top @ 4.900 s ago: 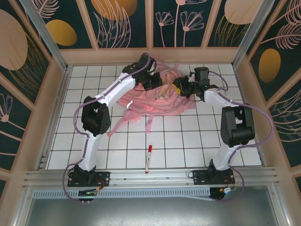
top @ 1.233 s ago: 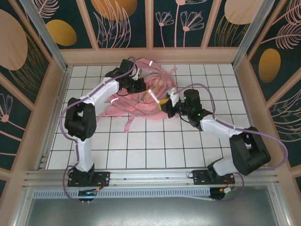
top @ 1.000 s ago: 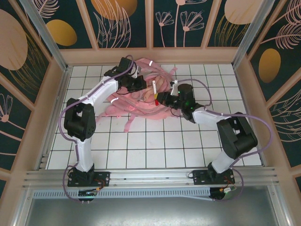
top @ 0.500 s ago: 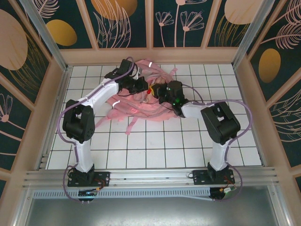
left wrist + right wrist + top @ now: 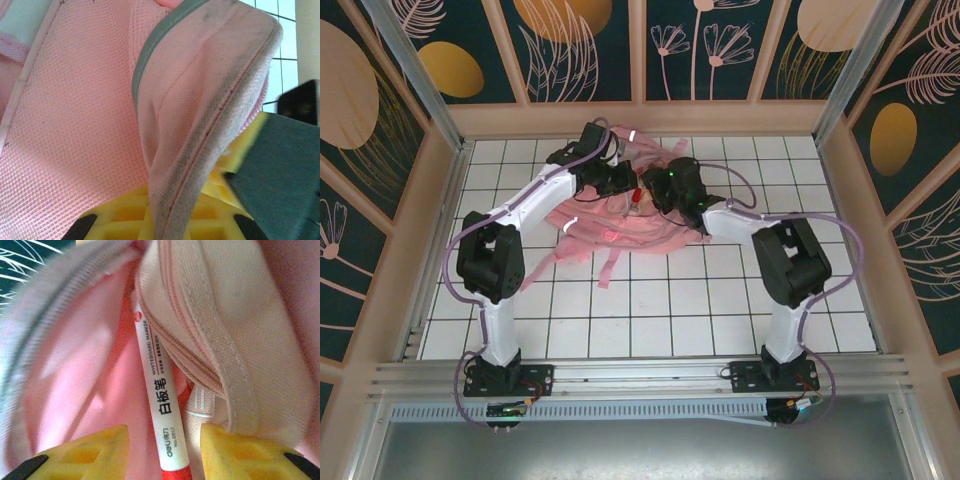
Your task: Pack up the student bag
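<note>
The left arm (image 5: 535, 200) and right arm (image 5: 735, 215) are wearing smooth white shells between chunky black joint housings, each sitting on a black base plate (image 5: 505, 378). Thin lilac cables (image 5: 446, 275) are looping along both arms. The fingers (image 5: 95, 455) are showing yellow, waffle-ribbed pads tipped with black.

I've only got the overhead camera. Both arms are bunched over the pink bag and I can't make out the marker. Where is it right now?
Observer: On the right wrist camera, the marker lies in the bag's open mouth, between the right gripper's open fingers, which stand clear of it on both sides.
Operator: And what's the left gripper doing?
Observer: On the left wrist camera, the left gripper is shut on a fold of the bag's edge, beside a grey strip.
</note>
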Motion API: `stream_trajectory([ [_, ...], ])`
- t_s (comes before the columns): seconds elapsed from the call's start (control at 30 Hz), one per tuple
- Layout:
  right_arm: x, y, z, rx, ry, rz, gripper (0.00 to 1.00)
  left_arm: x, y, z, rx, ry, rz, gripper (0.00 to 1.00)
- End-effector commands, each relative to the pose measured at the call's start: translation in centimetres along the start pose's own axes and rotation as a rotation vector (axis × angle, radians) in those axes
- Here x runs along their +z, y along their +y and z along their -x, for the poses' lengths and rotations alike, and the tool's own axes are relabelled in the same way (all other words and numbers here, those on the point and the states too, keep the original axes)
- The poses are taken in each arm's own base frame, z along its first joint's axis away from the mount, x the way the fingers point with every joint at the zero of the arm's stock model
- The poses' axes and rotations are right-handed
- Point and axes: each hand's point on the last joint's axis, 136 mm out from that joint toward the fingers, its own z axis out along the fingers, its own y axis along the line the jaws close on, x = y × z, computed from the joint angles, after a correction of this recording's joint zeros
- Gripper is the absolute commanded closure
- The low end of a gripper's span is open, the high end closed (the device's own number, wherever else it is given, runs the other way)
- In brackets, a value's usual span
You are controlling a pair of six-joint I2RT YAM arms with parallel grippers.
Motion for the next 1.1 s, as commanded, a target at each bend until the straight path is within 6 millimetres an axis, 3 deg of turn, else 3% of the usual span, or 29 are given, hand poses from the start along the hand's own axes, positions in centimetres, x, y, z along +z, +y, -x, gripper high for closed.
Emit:
stream_trajectory([
  [0.0, -4.2, -0.4, 3.4, -0.147, -0.091, -0.065, 0.58, -1.0, -2.8, 0.8, 0.031, -0.002, -0.084, 1.0],
  [0.13, -7.7, 0.3, 3.3, -0.291, -0.023, -0.017, 0.56, -1.1, -3.3, 0.8, 0.057, 0.003, -0.106, 1.0],
  [0.2, -8.5, -0.8, 2.9, -0.364, 0.032, -0.05, 0.58, -1.1, -3.7, 0.6, 0.093, 0.006, -0.117, 0.97],
  [0.3, -9.4, -2.4, 3.5, -0.503, 0.036, -0.16, 0.58, -0.4, -6.1, -1.3, 0.226, 0.073, -0.178, 0.76],
  [0.37, -10.5, -2.8, 5.0, -0.64, -0.047, -0.272, 0.57, 1.0, -7.7, -3.8, 0.368, 0.149, -0.205, 0.64],
  [0.43, -12.1, -3.3, 7.2, -0.759, -0.176, -0.4, 0.52, 2.5, -8.0, -5.9, 0.429, 0.234, -0.238, 0.61],
  [0.47, -13.0, -3.5, 8.2, -0.77, -0.23, -0.439, 0.45, 2.8, -8.0, -6.3, 0.443, 0.261, -0.25, 0.61],
  [0.5, -14.1, -3.8, 9.4, -0.746, -0.288, -0.482, 0.3, 2.9, -8.0, -6.3, 0.456, 0.27, -0.247, 0.61],
  [0.57, -16.2, -4.7, 10.8, -0.633, -0.36, -0.52, 0.01, 1.8, -9.0, -5.7, 0.509, 0.234, -0.262, 0.61],
  [0.6, -16.5, -4.6, 10.5, -0.59, -0.33, -0.471, 0.01, 0.7, -9.8, -5.3, 0.556, 0.2, -0.28, 0.6],
  [0.67, -15.6, -3.3, 7.9, -0.625, -0.17, -0.254, 0.03, -1.5, -11.0, -4.0, 0.636, 0.106, -0.295, 0.6],
  [0.7, -15.1, -2.5, 6.3, -0.646, -0.093, -0.162, 0.1, -2.6, -11.1, -3.1, 0.667, 0.049, -0.284, 0.6],
  [0.77, -14.2, -1.7, 3.7, -0.64, 0.048, -0.071, 0.17, -4.1, -9.9, -1.3, 0.709, -0.048, -0.243, 0.63],
  [0.83, -13.3, -1.0, 1.3, -0.601, 0.188, -0.006, 0.23, -5.9, -7.4, 0.5, 0.729, -0.139, -0.196, 0.64],
  [0.9, -12.4, -0.4, 0.4, -0.549, 0.249, 0.004, 0.23, -7.9, -5.1, 1.6, 0.758, -0.228, -0.196, 0.63],
  [0.97, -11.3, 0.2, 0.1, -0.515, 0.271, -0.012, 0.22, -9.8, -3.4, 1.3, 0.893, -0.329, -0.175, 0.61],
  [1.03, -9.9, 0.2, 0.6, -0.499, 0.271, -0.064, 0.23, -10.0, -1.6, -0.7, 1.098, -0.381, -0.115, 0.45],
  [1.07, -9.1, 0.2, 0.8, -0.498, 0.271, -0.074, 0.24, -9.7, -0.7, -1.1, 1.153, -0.407, -0.079, 0.42],
])
